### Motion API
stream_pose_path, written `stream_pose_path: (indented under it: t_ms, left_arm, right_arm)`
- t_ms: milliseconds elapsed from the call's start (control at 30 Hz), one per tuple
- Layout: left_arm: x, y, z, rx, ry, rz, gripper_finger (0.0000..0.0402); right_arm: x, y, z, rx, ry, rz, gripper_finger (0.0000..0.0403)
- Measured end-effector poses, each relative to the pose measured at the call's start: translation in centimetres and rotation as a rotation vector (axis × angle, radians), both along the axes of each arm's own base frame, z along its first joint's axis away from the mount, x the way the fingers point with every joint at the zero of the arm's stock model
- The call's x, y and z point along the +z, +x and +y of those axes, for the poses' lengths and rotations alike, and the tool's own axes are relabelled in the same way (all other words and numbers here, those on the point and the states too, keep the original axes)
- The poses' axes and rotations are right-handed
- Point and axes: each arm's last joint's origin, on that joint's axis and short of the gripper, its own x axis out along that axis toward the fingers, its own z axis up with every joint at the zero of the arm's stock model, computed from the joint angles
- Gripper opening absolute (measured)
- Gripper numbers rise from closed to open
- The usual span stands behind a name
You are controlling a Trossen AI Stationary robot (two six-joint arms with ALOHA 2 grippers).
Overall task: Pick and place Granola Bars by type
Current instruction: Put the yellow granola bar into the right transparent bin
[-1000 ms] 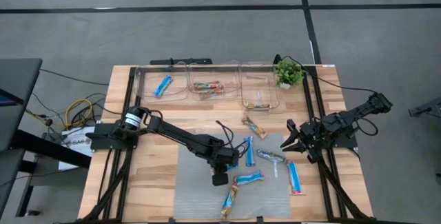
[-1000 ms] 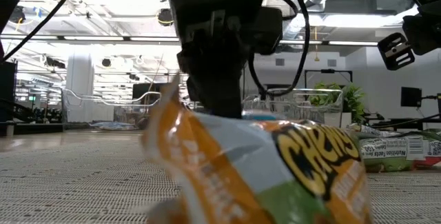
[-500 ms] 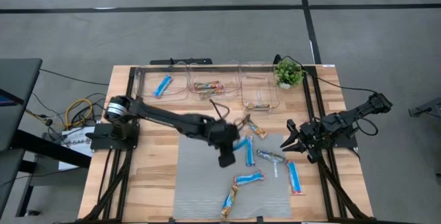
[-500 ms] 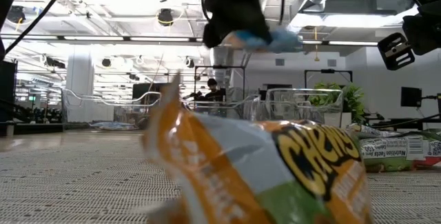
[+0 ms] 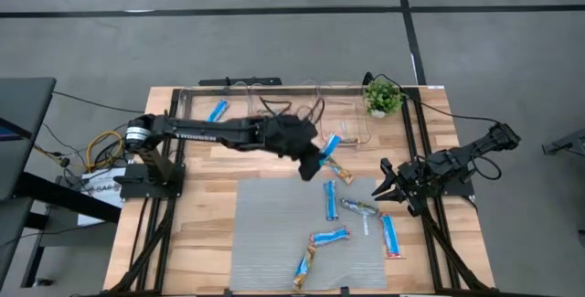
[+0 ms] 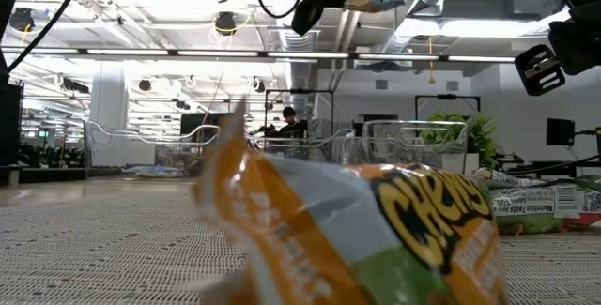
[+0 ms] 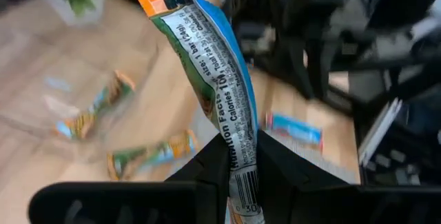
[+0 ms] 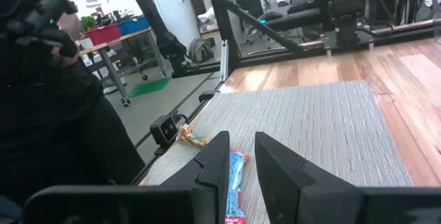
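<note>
Where bins (image 5: 274, 105) stand, sorted bars (image 5: 217, 112).

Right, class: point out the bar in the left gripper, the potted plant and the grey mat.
blue bar (image 7: 224, 93), left wrist view, wrapper middle
potted plant (image 5: 381, 95), high view, leaves
grey mat (image 5: 270, 242), high view, bare weave

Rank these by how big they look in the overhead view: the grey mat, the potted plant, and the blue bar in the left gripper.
1. Grey mat, by far the largest.
2. Potted plant.
3. Blue bar held by the left gripper; it hangs above the table, nearer the camera, so it may look slightly bigger than it is.
</note>
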Motion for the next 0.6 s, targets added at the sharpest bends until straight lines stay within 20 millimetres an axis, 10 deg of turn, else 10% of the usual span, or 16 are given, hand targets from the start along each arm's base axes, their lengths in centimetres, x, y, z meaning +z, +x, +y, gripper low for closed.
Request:
stream_pose_path:
  t_ms: [600]
  left_arm:
    - [1.3, -1.0, 9.0, 0.08, 0.031, -0.132, 0.0049]
  right_arm:
    - [0.0, 0.0, 0.0, 0.0, 0.0, 0.0, 0.0062]
